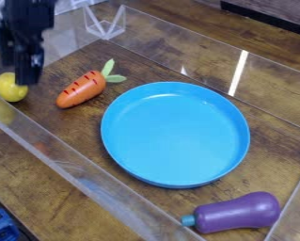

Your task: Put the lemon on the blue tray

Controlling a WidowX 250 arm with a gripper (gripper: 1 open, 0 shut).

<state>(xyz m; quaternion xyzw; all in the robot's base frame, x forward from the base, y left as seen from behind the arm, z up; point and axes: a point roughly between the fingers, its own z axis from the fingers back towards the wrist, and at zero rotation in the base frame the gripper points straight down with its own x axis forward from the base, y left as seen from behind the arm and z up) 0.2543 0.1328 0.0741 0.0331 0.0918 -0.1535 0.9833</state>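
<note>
Camera view: gripper (25, 75) points steeply down, jaws spread and empty, directly over the lemon (10, 88).

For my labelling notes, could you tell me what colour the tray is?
The tray is bright blue, seen clearly in the camera view.

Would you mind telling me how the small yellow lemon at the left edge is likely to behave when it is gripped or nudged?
The small, smooth, rounded yellow toy lemon would probably roll if nudged on the flat wooden table. Its glossy skin suggests hard plastic, so it may slip from a loose grip. Being small, it is likely light. The black end effector stands open just above it.
</note>
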